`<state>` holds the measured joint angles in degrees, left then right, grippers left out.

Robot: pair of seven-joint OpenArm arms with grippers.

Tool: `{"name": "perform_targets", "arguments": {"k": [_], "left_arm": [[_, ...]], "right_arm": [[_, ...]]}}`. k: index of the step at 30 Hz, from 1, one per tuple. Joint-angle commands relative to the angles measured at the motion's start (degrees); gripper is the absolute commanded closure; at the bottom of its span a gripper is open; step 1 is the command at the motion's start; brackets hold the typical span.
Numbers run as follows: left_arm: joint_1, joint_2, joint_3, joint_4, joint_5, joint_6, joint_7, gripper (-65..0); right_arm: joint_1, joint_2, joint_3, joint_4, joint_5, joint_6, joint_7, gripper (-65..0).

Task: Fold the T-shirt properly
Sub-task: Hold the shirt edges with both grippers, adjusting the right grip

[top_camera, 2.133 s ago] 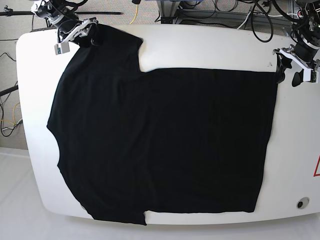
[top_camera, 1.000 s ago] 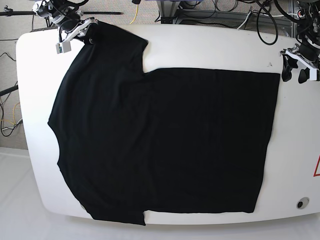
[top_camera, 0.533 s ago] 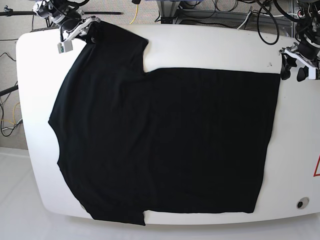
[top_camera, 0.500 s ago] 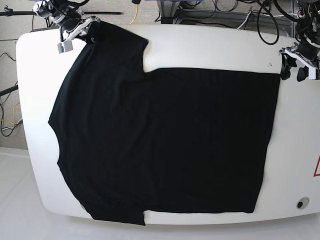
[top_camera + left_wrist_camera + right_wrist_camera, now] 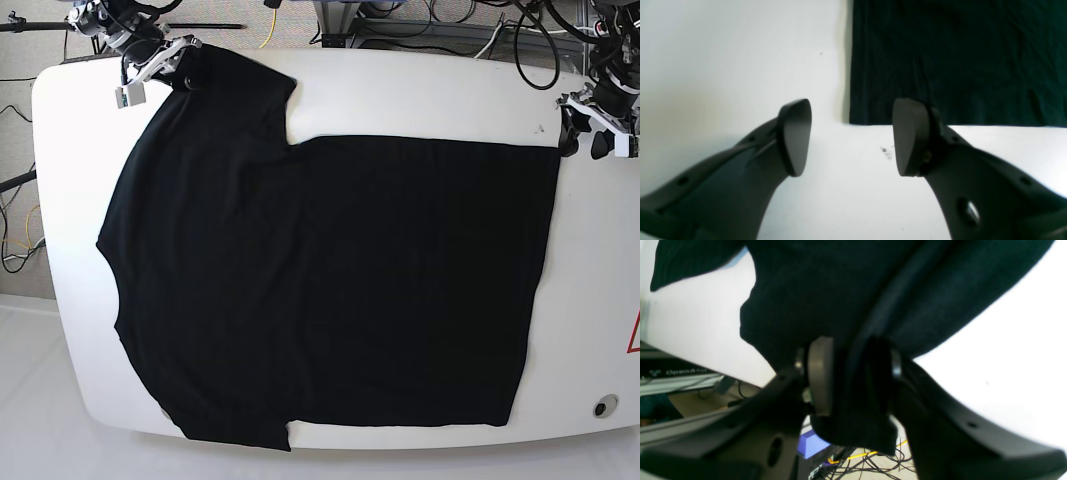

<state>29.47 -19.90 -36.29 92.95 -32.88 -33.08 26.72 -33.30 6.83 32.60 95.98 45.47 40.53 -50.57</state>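
Note:
The black T-shirt lies spread flat on the white table, with one sleeve reaching to the far left corner. My right gripper is at that sleeve's end. In the right wrist view, the gripper is closing on a fold of the T-shirt, and cloth hangs below its pads. My left gripper hovers at the shirt's far right hem corner. In the left wrist view, the gripper stands open and empty, just short of the T-shirt's corner.
Cables and frame parts run behind the table's far edge. A red warning mark and a round hole sit at the table's right side. The shirt's near hem reaches the table's front edge.
My left gripper has drifted slightly toward the far edge, away from the hem corner. The right gripper and the sleeve have barely shifted.

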Motion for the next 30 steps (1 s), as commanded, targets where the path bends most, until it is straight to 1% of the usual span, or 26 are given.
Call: {"name": "perform_targets", "arguments": {"k": [1, 2, 7, 18, 20, 22, 26, 30], "left_arm": [[0.2, -1.2, -0.4, 0.7, -0.8, -0.2, -0.8, -36.7], [0.4, -1.2, -0.5, 0.8, -0.6, -0.1, -0.6, -36.9], [0.5, -1.3, -0.3, 0.7, -0.6, -0.1, -0.6, -37.3], [-1.0, -1.4, 0.6, -3.4, -2.7, 0.0, 0.3, -37.2], [-1.3, -1.4, 0.4, -4.4, -3.7, -0.1, 0.8, -37.3], [-1.4, -1.5, -0.2, -6.7, -7.2, -0.6, 1.7, -36.9], [-2.0, -1.6, -0.3, -8.3, -8.7, -1.2, 2.2, -36.8], [-2.8, -1.5, -0.4, -9.4, -8.8, -1.6, 2.3, -36.7]], "right_arm": [[-0.7, 0.3, -0.2, 0.6, -1.6, -0.5, -1.2, -14.0], [-0.9, 0.4, -0.2, 1.0, -1.5, -0.5, -0.9, -10.7], [-0.8, 0.6, -0.4, 1.3, -1.4, -0.5, -0.9, -0.4], [-1.1, 0.4, -0.8, 1.5, -1.4, -0.5, -1.0, 0.0], [-1.0, 0.5, -0.7, 1.6, -1.4, -0.5, -1.0, 0.0], [-1.1, 0.3, -0.6, 1.2, -0.7, -0.5, -1.1, 0.0], [-1.1, 0.3, -0.6, 1.2, -0.7, -0.5, -1.0, 0.0], [-1.2, 0.3, -0.6, 1.3, -0.7, -0.5, -1.1, 0.0]]}}
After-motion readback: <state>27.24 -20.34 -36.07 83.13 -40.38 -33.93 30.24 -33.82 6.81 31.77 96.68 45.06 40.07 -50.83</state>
